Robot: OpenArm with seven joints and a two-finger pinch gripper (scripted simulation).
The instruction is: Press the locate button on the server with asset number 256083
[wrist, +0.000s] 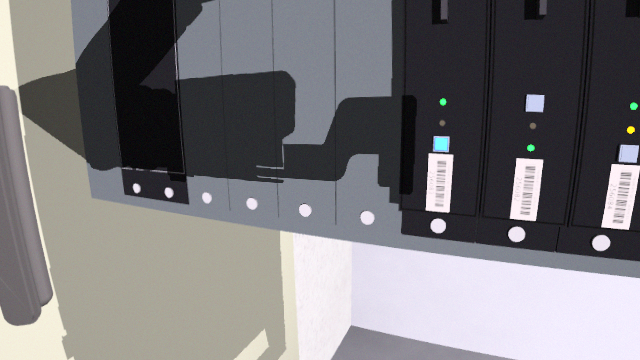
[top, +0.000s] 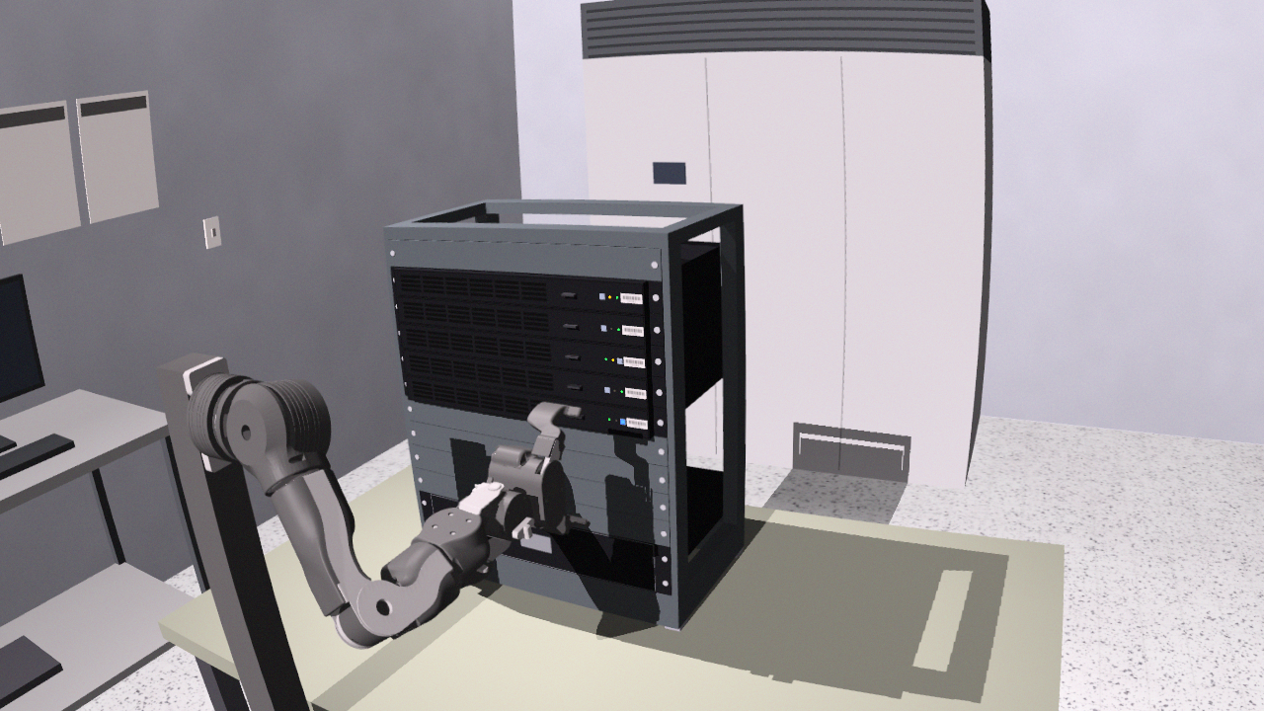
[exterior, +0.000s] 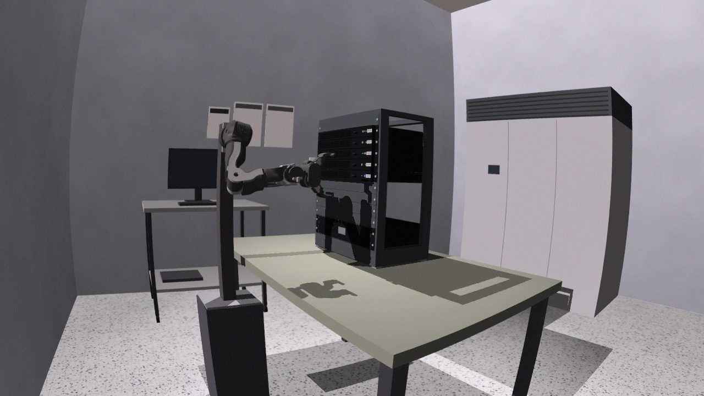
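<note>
rack: dark grey open-frame metal server rack [top: 670, 441], upright on the pale olive table
servers: five black slim units [top: 481, 349] stacked in the upper half, each with a white barcode label at its right end
lit button: small square on the lowest server [wrist: 441, 144], glowing bright cyan-blue
other buttons: pale grey-blue squares [wrist: 534, 103], unlit

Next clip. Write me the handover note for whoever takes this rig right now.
Claw: open, empty, facing the rack front.
Rack: upright on the table.
Done: bottom server's locate button glows blue; the next two buttons up look unlit.
Left: confirm its label reads 256083 (too small to read here), check the top two buttons, back the arm off without nudging the rack.
</note>
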